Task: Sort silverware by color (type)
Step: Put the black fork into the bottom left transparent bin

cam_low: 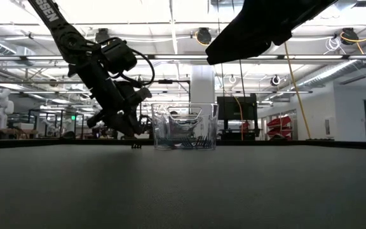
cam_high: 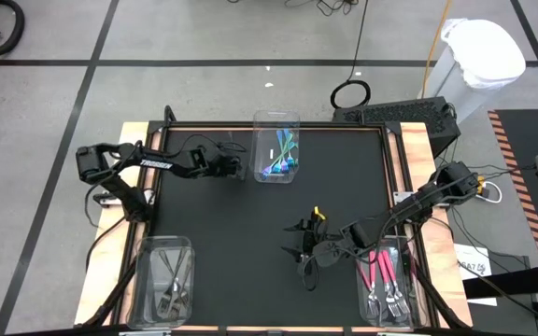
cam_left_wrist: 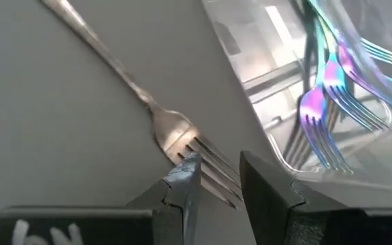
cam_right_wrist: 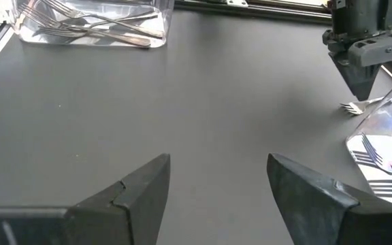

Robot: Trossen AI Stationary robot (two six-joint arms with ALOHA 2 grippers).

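Note:
A plain silver fork [cam_left_wrist: 156, 122] lies flat on the black table, right beside a clear bin [cam_high: 276, 149] that holds teal-blue iridescent forks [cam_left_wrist: 332, 88]. My left gripper [cam_left_wrist: 216, 178] is open, slanting down at the fork's head with one finger on each side of the tines. The right wrist view shows it [cam_right_wrist: 359, 82] just over the fork's head [cam_right_wrist: 351, 107]. My right gripper [cam_high: 299, 247] hovers open above the table's middle with nothing between its fingers. My left gripper's fingers stand astride the fork's tines [cam_left_wrist: 206, 170], coming from above at a slant. One fingertip [cam_left_wrist: 186, 167] overlaps the outer tine, but I cannot tell whether it touches. The fork lies flat on the table.
A clear bin [cam_high: 164, 280] with grey forks stands at the near left corner. A clear bin [cam_high: 386, 280] with pink-handled forks stands at the near right corner, beside my right arm. Bare black table [cam_high: 222, 224] lies between the bins.

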